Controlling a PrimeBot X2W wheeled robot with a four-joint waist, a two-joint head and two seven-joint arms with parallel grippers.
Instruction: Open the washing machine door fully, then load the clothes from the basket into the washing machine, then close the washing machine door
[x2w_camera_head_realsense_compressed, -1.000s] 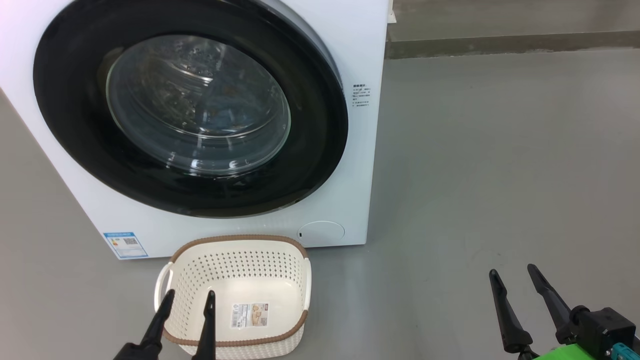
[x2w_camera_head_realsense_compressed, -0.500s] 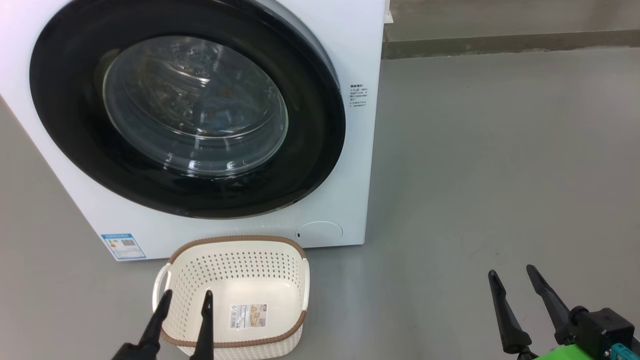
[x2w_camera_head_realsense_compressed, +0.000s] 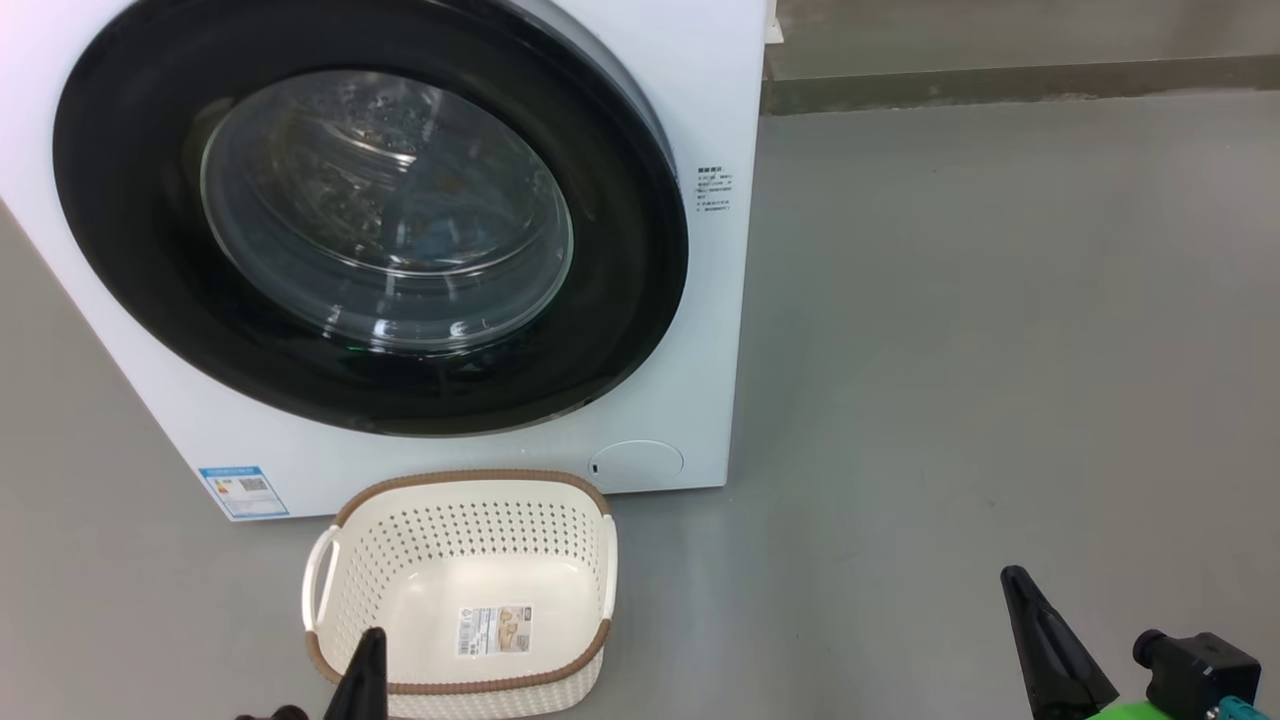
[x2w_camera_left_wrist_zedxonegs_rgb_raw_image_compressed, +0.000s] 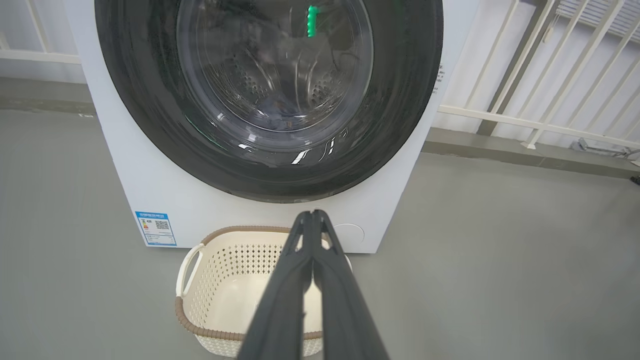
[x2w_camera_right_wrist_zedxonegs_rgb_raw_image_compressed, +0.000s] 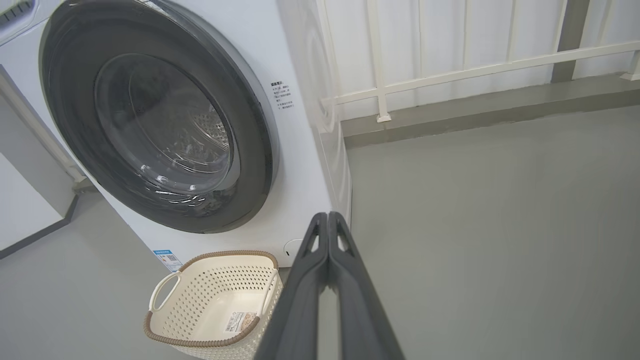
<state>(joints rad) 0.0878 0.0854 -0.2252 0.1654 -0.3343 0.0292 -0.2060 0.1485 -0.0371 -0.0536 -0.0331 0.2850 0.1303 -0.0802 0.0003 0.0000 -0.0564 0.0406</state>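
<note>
Washing machine door (x2w_camera_head_realsense_compressed: 385, 210) shut, flush in washing machine (x2w_camera_head_realsense_compressed: 300, 455) front. Basket (x2w_camera_head_realsense_compressed: 470, 477) on grey floor (x2w_camera_head_realsense_compressed: 950, 350) just before machine, below door, label (x2w_camera_head_realsense_compressed: 494, 629) on its bottom. Left gripper (x2w_camera_left_wrist_zedxonegs_rgb_raw_image_compressed: 312, 214) clenched on nothing, over basket's near rim. Right gripper (x2w_camera_right_wrist_zedxonegs_rgb_raw_image_compressed: 327, 215) clenched likewise, well right of basket. White railing (x2w_camera_right_wrist_zedxonegs_rgb_raw_image_compressed: 450, 70) beyond.

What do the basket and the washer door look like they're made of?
The basket looks like matte cream plastic: moulded rows of holes, brown woven-look rim. The washing machine door seems glossy black plastic around clear glass, judging by the reflections and its see-through centre.
</note>
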